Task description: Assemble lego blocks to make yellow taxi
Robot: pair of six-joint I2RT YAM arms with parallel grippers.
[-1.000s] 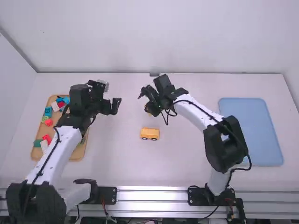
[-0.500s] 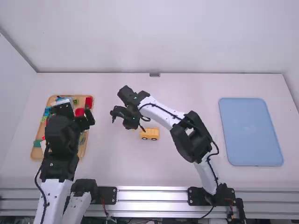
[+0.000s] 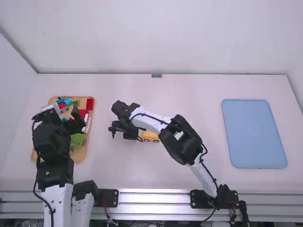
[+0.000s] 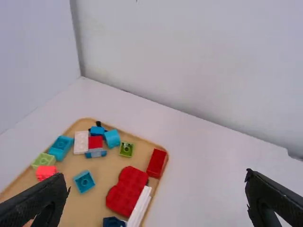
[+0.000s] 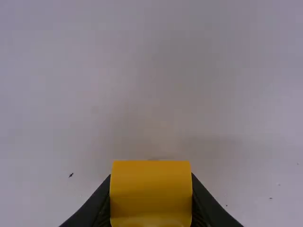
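One yellow block is pinched by the right gripper, near the wheeled yellow piece on the table; the left gripper is spread wide above the tray.

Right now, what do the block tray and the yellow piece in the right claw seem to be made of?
Block tray: matte tan, perhaps wood, but with no clear grain, possibly plastic. Yellow piece: probably smooth plastic, given its even colour and soft sheen.
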